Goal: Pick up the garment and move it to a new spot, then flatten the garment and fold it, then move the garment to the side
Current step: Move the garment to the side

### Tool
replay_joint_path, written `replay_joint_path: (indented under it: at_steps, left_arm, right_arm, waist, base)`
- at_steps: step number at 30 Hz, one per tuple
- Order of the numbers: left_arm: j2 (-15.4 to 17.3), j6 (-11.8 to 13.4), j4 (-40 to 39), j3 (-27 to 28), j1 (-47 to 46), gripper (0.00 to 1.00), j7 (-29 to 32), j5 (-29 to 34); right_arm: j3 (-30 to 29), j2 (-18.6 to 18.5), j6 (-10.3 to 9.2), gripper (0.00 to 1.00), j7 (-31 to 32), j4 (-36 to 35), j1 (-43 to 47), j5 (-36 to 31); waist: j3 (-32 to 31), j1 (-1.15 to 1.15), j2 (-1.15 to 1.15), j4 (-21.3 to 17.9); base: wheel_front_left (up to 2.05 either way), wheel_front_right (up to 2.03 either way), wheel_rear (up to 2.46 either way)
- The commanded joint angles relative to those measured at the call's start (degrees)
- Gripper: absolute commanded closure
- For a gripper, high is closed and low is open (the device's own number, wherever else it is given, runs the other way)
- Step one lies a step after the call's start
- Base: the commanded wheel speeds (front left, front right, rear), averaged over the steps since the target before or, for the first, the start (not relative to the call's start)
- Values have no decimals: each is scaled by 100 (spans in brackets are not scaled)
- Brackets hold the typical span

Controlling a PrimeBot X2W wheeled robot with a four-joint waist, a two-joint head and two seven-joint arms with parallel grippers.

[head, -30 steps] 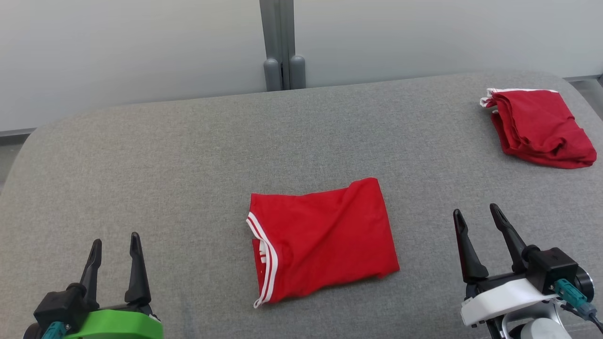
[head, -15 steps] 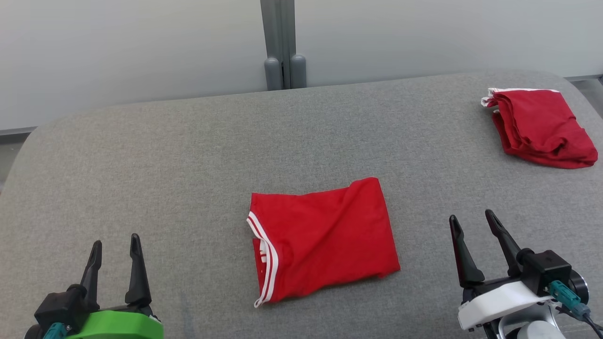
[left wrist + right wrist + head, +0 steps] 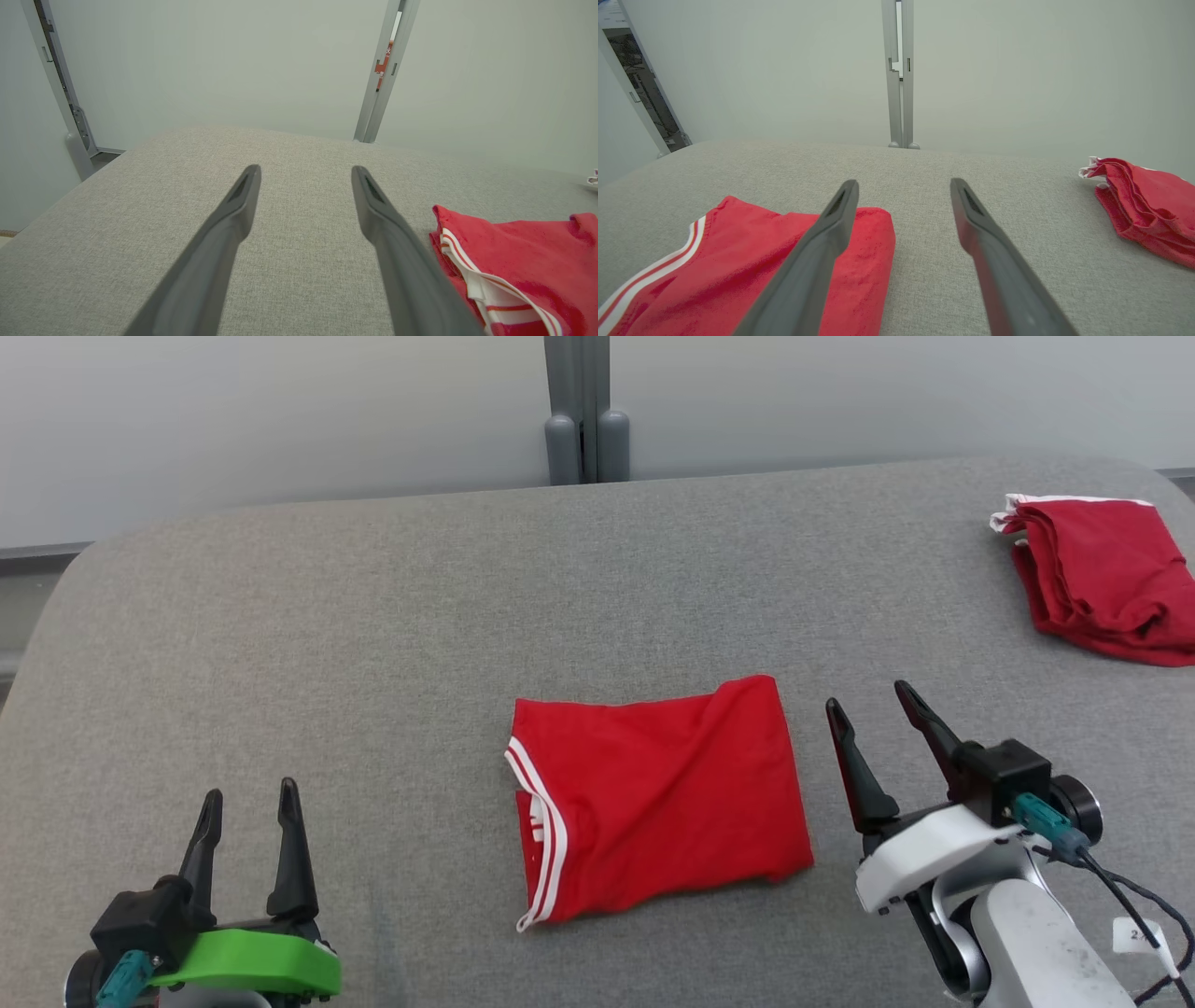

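- Head view: the folded red garment [image 3: 653, 803], with white stripes along its left edge, lies flat on the grey upholstered surface [image 3: 373, 616], midway between the left and right edges and nearer the near edge than the far one.
- The left hand [image 3: 251, 789] is at the near-left part of the surface, well apart from the garment, with its fingers spread and nothing between them.
- The right hand [image 3: 866, 694] is just beside the garment's right edge, also released and empty.
- A second red garment [image 3: 1102, 579], loosely bunched, sits by the far right corner.
- A grey post [image 3: 586, 411] rises behind the far edge.
- Left wrist view: the left hand [image 3: 306, 169] points across bare grey fabric, fingers parted. The garment's striped edge [image 3: 523, 261] shows to the lower right.
- Right wrist view: the right hand [image 3: 904, 182] is released, and its left finger crosses in front of the garment's [image 3: 714, 261] right edge. The second garment [image 3: 1148, 205] lies at the right.
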Motion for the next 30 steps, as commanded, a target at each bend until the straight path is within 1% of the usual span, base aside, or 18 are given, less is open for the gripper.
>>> replay_joint_path:
  at_steps: [1,6,7,14,18,19,20,21,22,30]
  left_arm:
    - [-15,-20,16,-22,-124,0,-16,19]
    - [-37,-32,64,-116,-244,0,-16,16]
    - [-58,-42,117,-180,-346,0,-16,-12]
    - [-79,-39,135,-221,-434,0,-16,8]
    - [-86,-42,157,-267,-474,0,-16,26]
    - [-87,-43,173,-275,-492,0,-15,22]
    - [-87,-44,178,-279,-505,0,-16,18]
    - [-89,-45,181,-284,-514,0,-16,13]
    - [-90,-45,183,-286,-519,0,-16,9]
    - [-96,-48,168,-291,-579,0,-16,-6]
  right_arm:
    - [39,8,1,0,76,136,-159,-62]
    - [134,57,1,0,244,767,-607,-133]
    - [148,88,1,0,305,1485,-829,-103]
    - [221,169,1,0,238,2307,-934,12]
    - [292,230,1,0,325,2764,-978,158]
    - [330,268,1,9,338,2848,-963,257]
    - [370,290,1,44,369,2907,-952,356]
    - [430,323,2,78,370,2944,-960,495]
    - [483,329,2,100,345,2961,-985,562]
    - [767,135,-4,100,216,2959,-1503,828]
  waist:
    - [133,0,0,132]
    - [316,0,0,325]
    - [493,0,0,480]
    - [644,0,0,532]
    - [675,0,0,535]
    - [675,0,0,537]
    - [675,0,0,537]
    - [677,0,0,530]
    - [678,0,0,523]
    - [744,0,0,459]
  base:
    - [0,0,0]
    - [0,0,0]
    - [0,0,0]
    - [0,0,0]
    - [0,0,0]
    - [0,0,0]
    - [0,0,0]
    - [0,0,0]
    - [0,0,0]
    - [0,0,0]
